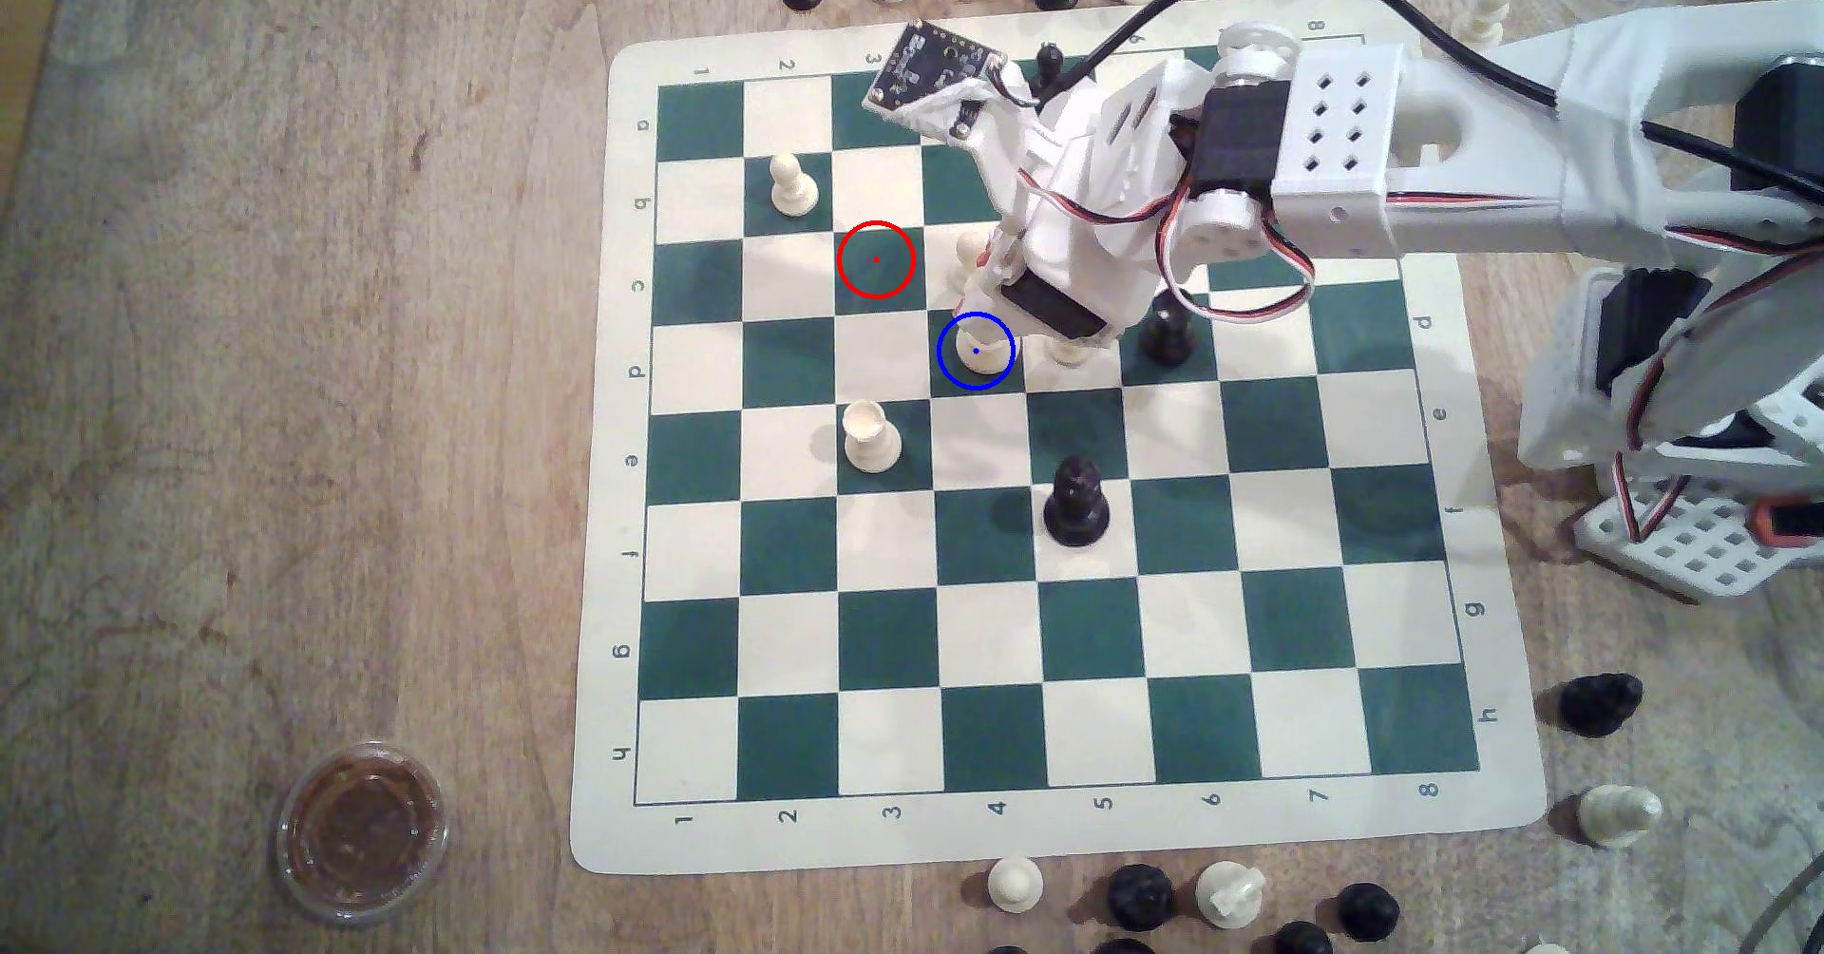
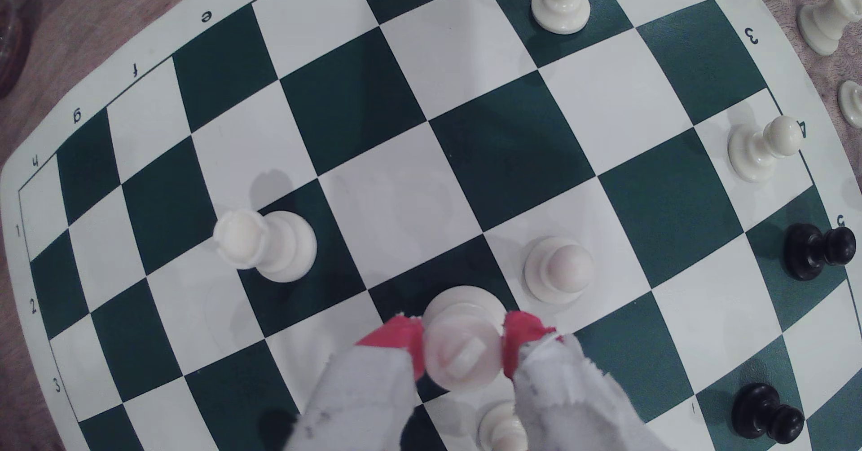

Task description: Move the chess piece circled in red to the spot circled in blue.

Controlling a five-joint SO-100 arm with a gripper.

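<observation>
Green-and-cream board [image 1: 1283, 618] on wood, arm reached over it, gripper [image 2: 463, 346] closed on the tall cream piece [image 2: 459, 339] at the blue-ringed square [image 1: 999, 374], cream pawn [image 2: 557, 269] just beside.

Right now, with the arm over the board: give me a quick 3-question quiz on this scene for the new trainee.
1. True or false: a piece stands on the red-ringed square.
2. In the wrist view, what sits between the red tips of the gripper?
A. a black pawn
B. the tall cream piece
C. the cup-topped cream piece
3. Fill in: in the exterior view, the ring drawn around the base of that tall cream piece is ___.

Key
1. False. That green square is bare.
2. B. A red tip presses on each side of its head.
3. Blue. Its base sits inside the blue-ringed square.
</observation>
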